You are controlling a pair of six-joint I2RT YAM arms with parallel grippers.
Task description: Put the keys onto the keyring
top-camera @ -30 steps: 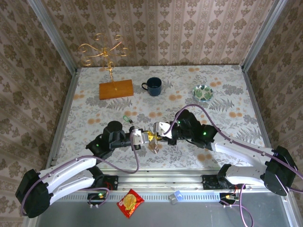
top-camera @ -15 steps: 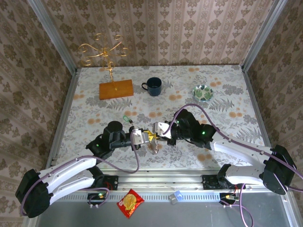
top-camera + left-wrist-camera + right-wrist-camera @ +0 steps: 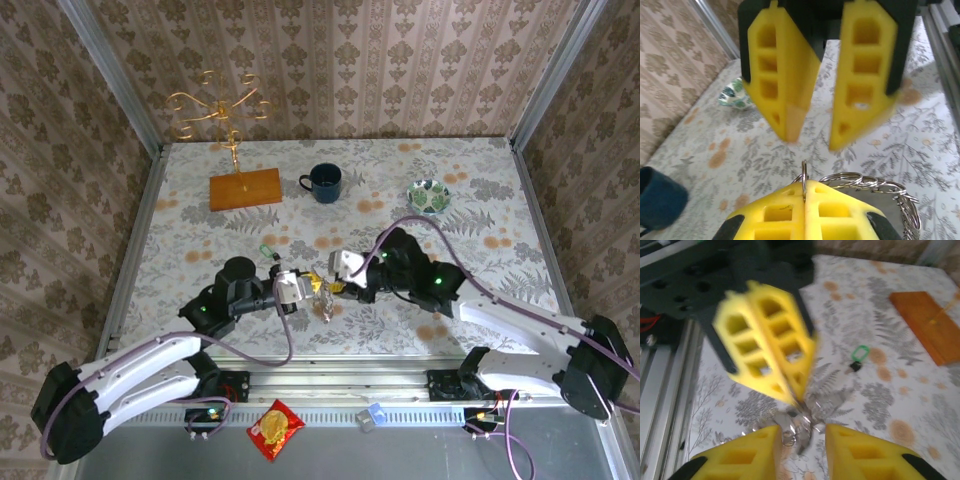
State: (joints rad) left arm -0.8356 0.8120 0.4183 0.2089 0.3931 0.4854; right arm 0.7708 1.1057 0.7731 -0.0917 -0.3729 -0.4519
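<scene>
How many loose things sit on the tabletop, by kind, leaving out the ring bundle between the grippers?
Mug: 1
Bowl: 1
Wire stand: 1
Green key: 1
Total: 4

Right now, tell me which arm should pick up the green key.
Right, probably. The right fingers stand open and empty, while the left fingers are shut on the keyring and should not let go. The green key lies loose on the table, apart from both.
</scene>
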